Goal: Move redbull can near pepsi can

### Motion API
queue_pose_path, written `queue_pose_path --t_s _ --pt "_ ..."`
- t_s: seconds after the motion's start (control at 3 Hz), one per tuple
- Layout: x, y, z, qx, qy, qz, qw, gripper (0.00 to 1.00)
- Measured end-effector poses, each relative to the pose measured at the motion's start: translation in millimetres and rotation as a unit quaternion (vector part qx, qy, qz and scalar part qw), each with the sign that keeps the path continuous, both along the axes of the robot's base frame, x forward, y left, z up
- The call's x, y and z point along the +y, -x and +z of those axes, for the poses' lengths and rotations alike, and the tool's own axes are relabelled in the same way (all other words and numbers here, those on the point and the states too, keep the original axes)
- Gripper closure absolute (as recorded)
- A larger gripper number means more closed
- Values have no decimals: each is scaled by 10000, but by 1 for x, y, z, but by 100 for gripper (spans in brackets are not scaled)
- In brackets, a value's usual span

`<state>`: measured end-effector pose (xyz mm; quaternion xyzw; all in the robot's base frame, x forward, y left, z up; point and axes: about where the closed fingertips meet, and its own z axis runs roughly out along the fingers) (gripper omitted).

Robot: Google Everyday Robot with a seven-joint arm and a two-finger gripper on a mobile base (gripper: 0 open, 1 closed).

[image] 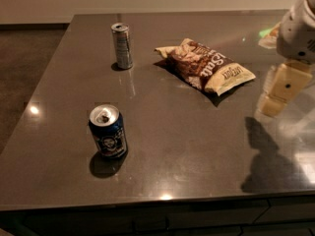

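The redbull can (122,46), tall, slim and silver-grey, stands upright at the far left of the dark table (187,146). The pepsi can (108,131), short and dark blue with a silver top, stands upright nearer the front left, well apart from the redbull can. My gripper (281,90) hangs from the white arm (300,28) at the right edge of the view, above the table's right side. It is far from both cans and holds nothing that I can see.
A brown and cream chip bag (206,65) lies flat in the middle back of the table, between the redbull can and my gripper. The table's front edge runs along the bottom of the view. Floor lies beyond the left edge.
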<state>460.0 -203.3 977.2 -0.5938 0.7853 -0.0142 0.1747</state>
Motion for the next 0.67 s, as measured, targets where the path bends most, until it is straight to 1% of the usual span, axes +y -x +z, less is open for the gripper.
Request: queue_pose_path --t_s 0.33,0.67 --pt "24 -41 -1 -43 -329 -97 9994 0" --pt "50 -77 -3 -131 -567 -127 9982 0"
